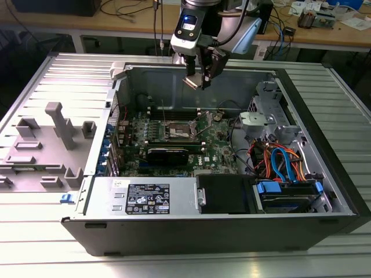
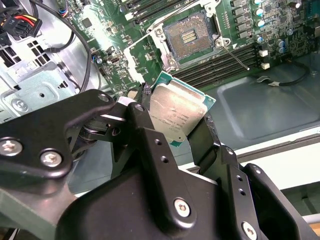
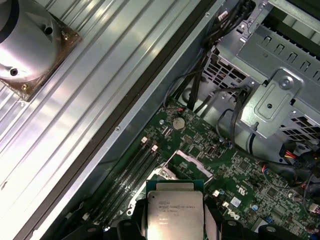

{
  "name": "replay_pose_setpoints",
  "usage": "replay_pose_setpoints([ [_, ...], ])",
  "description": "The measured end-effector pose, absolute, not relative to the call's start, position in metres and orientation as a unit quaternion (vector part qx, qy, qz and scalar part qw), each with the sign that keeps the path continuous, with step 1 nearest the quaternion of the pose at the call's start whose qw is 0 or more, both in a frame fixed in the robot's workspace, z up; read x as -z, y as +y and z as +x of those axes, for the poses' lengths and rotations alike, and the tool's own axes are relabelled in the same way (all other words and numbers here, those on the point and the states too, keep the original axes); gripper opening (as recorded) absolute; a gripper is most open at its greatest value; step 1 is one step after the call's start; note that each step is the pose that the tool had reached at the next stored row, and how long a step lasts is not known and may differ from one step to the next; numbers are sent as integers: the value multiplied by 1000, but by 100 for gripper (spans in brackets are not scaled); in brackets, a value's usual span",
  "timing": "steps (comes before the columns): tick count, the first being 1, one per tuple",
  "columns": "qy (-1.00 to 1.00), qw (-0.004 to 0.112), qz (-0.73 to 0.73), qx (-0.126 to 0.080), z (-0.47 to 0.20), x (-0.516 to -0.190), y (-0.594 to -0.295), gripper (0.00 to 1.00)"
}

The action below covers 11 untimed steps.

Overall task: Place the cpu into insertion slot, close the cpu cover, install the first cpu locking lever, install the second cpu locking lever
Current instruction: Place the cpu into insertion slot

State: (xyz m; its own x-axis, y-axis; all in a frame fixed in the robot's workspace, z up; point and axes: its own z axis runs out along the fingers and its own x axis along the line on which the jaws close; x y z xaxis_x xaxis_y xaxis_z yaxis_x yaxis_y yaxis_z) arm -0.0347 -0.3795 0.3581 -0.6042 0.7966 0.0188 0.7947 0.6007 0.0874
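Exterior view: the gripper (image 1: 197, 81) hangs high over the open case (image 1: 243, 87), jaws clenched on the cpu (image 1: 192, 82); the slot (image 1: 177, 132) sits on the motherboard (image 1: 217, 152) well below, apart from the chip.

Second wrist view: the cpu (image 2: 177, 112) is pinched by its edges between two black fingers (image 2: 147, 130) and tilted; the slot (image 2: 189, 35) lies beyond, dark centre bare.

First wrist view: the cpu (image 3: 174, 212) shows its silver face, held above the motherboard (image 3: 210, 150); the memory slots (image 3: 132, 172) run just beside.

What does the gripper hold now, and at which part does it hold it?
The gripper holds the cpu. Its fingers clamp two opposite side edges, and the flat faces are free.
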Motion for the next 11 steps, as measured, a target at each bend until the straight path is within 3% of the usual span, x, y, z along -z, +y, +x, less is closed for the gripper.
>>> replay_pose_setpoints([
  [11,894,11,445,-43,-35,-358,-380,55],
])
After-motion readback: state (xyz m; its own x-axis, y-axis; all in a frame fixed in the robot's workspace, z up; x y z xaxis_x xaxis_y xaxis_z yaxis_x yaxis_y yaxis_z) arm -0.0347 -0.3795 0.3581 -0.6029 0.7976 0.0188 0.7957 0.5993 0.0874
